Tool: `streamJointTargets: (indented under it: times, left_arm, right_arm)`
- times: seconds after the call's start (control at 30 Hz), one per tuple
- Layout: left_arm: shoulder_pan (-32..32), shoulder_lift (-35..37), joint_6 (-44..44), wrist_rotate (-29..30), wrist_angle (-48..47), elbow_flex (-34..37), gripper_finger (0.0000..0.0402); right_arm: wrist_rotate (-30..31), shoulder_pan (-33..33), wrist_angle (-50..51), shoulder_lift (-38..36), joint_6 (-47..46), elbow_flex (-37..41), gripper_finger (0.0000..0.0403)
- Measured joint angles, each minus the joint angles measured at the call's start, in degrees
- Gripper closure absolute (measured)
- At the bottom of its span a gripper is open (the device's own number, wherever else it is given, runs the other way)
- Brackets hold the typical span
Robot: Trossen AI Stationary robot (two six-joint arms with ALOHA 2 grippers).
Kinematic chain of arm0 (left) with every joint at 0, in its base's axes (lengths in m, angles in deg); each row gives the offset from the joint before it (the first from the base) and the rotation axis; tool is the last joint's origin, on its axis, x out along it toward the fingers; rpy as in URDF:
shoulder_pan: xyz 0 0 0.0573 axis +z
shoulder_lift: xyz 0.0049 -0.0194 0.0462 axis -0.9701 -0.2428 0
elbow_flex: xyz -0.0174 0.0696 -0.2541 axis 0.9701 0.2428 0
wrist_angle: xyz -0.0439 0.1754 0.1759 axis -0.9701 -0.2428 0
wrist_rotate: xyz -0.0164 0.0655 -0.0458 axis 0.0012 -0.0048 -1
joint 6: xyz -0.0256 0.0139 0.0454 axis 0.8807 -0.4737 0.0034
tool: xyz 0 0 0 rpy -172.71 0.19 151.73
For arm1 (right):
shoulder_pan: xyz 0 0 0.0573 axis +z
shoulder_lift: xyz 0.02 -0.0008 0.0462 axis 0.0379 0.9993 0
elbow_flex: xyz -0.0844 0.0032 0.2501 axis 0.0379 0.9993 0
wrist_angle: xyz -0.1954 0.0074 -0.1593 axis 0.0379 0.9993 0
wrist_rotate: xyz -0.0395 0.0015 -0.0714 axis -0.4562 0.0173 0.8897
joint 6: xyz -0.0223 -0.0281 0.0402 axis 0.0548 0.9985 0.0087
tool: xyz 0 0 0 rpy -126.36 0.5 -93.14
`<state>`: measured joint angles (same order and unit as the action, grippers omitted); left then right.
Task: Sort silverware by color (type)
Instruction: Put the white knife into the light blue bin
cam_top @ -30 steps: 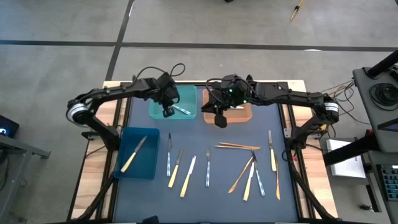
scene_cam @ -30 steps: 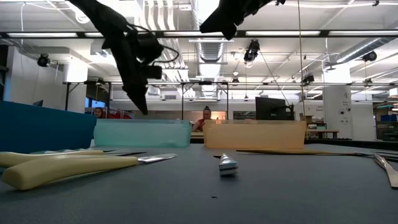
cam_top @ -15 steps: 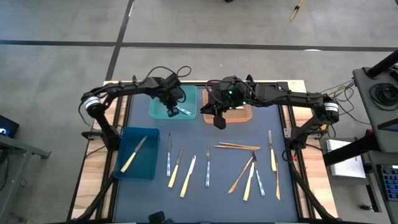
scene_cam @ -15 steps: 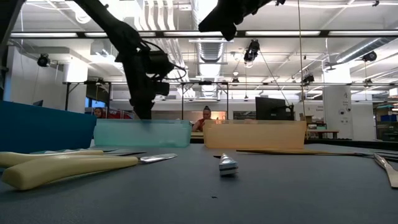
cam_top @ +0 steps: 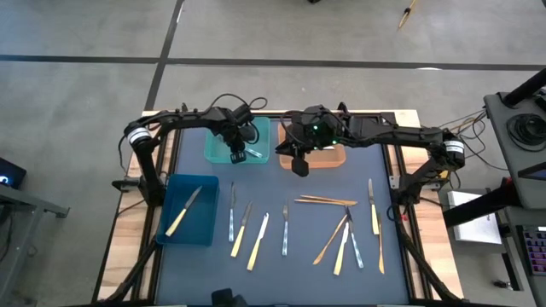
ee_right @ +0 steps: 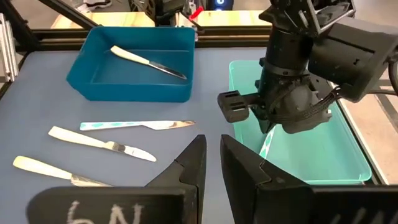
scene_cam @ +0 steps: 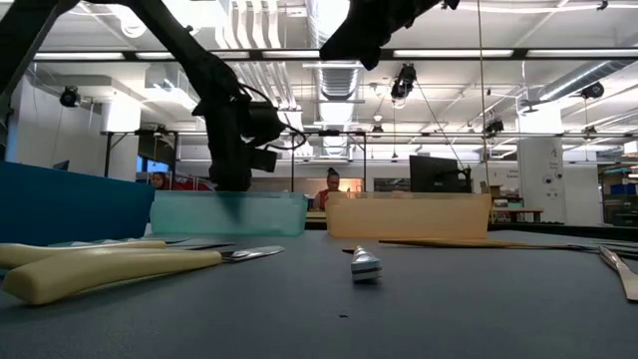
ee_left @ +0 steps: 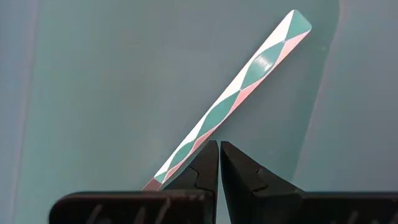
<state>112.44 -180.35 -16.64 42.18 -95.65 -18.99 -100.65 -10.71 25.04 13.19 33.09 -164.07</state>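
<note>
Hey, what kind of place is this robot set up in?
Probably a large open lab or industrial workspace. Beyond the table, the low view shows exposed ceiling trusses with strip lights, a monitor on a far workstation, and a seated person.

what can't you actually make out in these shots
- Inside of the orange bin: in the high view the right gripper and arm cover most of it; in the low view its wall hides the inside.
- Patterned utensil in the teal bin: the left wrist view cuts off its working end behind the shut left gripper, so its type is unclear.
- Blue bin: in the low view its wall hides the contents.
</note>
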Motion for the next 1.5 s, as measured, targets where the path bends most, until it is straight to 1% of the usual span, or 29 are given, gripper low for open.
streamJointTargets:
  times: [0.33, 0.57, 0.93, 1.17, 1.5]
  left_arm:
    - [0.00, -1.46, 0.66, 2.14, 3.65, 0.00, 0.0401]
    - [0.48, -1.39, 1.52, 7.50, 5.15, 0.00, 0.0401]
    - [1.86, -1.39, 2.68, 7.65, 6.59, 0.00, 0.0401]
    - [2.44, -1.41, 5.55, 8.09, 10.22, 0.00, 0.0401]
    - [2.43, -1.13, 6.47, 8.11, 9.74, 0.04, 0.0401]
  right_arm:
    - [0.06, 0.00, -0.05, 0.01, -0.01, 0.59, 0.0365]
    - [0.14, 0.01, -0.05, 0.01, -0.09, 0.63, 0.0365]
    - [0.13, 0.02, -0.07, 0.01, -0.66, 0.95, 0.0365]
    - [0.13, 0.02, -0.05, 0.01, -0.68, 1.13, 0.0365]
    - [0.11, 0.02, -0.05, 0.01, -0.67, 1.13, 0.0365]
